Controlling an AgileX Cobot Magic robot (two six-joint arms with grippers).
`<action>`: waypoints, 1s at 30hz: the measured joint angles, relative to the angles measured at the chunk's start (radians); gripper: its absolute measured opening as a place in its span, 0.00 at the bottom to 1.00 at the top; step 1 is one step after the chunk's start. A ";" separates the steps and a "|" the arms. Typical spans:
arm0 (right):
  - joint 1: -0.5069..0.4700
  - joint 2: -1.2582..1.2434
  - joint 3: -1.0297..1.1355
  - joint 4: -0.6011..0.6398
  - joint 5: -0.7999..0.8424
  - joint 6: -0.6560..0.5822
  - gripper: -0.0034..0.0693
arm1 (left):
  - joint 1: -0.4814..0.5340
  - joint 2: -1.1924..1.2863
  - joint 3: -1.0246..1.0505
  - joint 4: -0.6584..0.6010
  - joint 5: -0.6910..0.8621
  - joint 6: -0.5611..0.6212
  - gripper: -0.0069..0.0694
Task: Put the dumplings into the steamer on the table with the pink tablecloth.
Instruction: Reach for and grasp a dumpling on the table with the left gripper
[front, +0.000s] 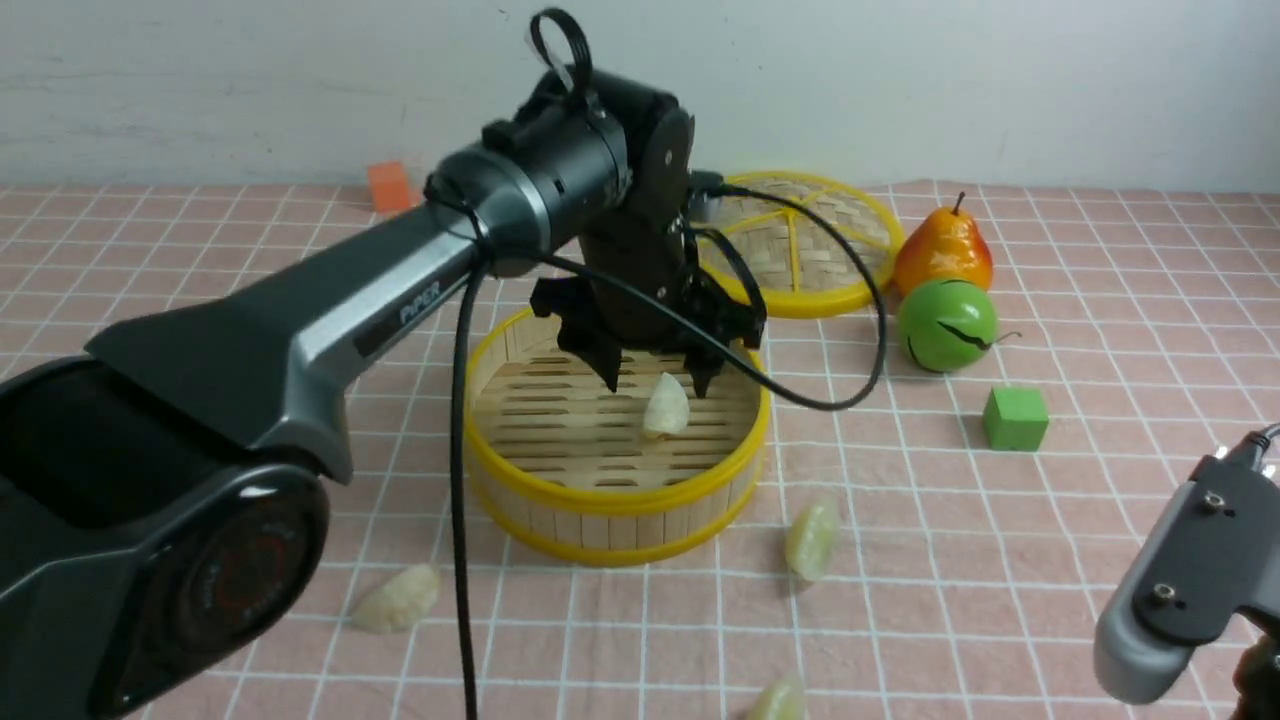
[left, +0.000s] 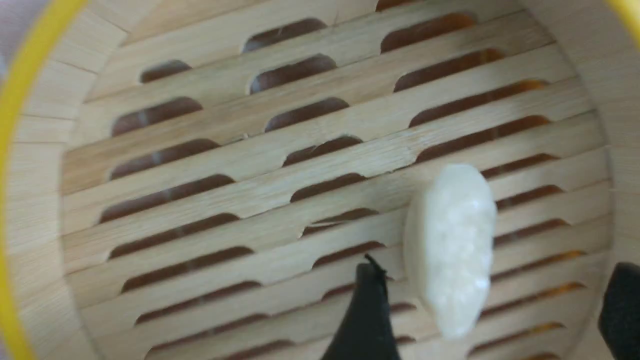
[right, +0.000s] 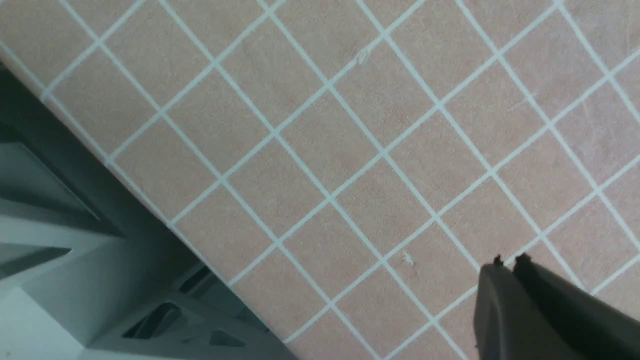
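Note:
The round bamboo steamer (front: 615, 500) with yellow rims stands mid-table on the pink tablecloth (front: 1000, 560). My left gripper (front: 656, 385) hangs open just inside it. One pale dumpling (front: 666, 406) lies on the slatted floor (left: 225, 200). In the left wrist view this dumpling (left: 450, 250) lies between the spread fingers (left: 367, 310) and touches neither. Three more dumplings (front: 812, 538) lie on the cloth: front left (front: 396, 598), right of the steamer, and at the bottom edge (front: 778, 700). My right gripper (right: 510, 260) is shut and empty over the tablecloth (right: 300, 150).
A flat woven lid (front: 800, 245) lies behind the steamer. A pear (front: 942, 250), a green round fruit (front: 946, 325) and a green cube (front: 1015, 418) sit at the right. An orange block (front: 390, 186) is at the back. The table edge (right: 150, 205) runs near my right gripper.

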 joint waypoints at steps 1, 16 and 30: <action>0.000 0.000 0.000 0.000 -0.019 0.000 0.09 | 0.000 -0.036 -0.021 0.000 0.027 0.015 0.86; 0.000 0.000 -0.002 0.015 -0.183 0.000 0.10 | 0.106 -0.557 0.579 -0.026 0.050 0.232 0.82; 0.000 0.000 -0.002 0.019 -0.169 0.000 0.13 | 0.141 -0.601 1.085 0.015 -0.257 0.459 0.82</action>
